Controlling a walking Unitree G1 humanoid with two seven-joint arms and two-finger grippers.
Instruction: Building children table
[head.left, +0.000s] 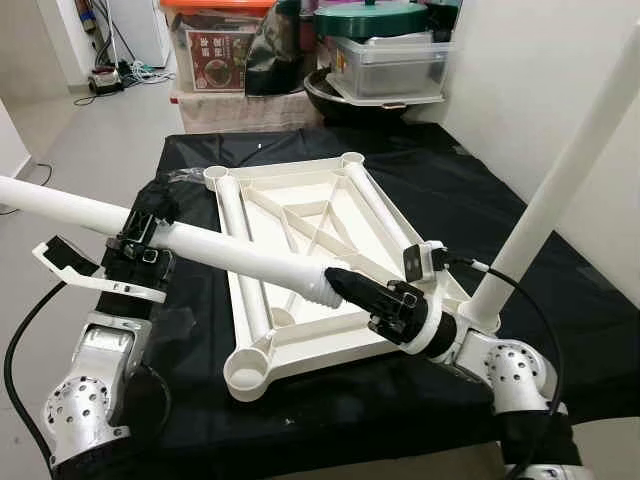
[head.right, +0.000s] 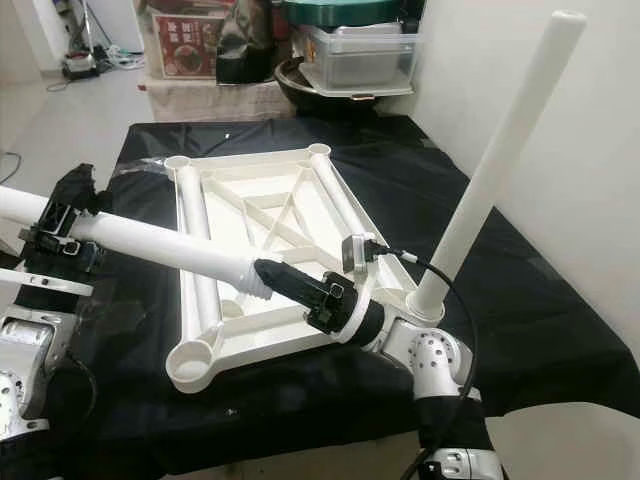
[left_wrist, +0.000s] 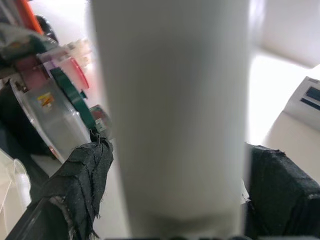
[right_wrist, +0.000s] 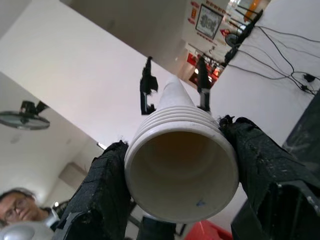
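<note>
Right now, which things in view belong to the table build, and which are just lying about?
Part of the job:
- white table top, upside down on the black cloth
- table leg, held by left gripper and right gripper
- upright leg, standing in a corner socket

Lying about:
- storage boxes
- green lid
- cables on the floor

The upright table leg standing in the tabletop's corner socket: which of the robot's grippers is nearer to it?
Right. The right gripper grips the threaded end of the loose leg just beside the upright table leg; the left gripper holds that loose leg far across the tabletop.
</note>
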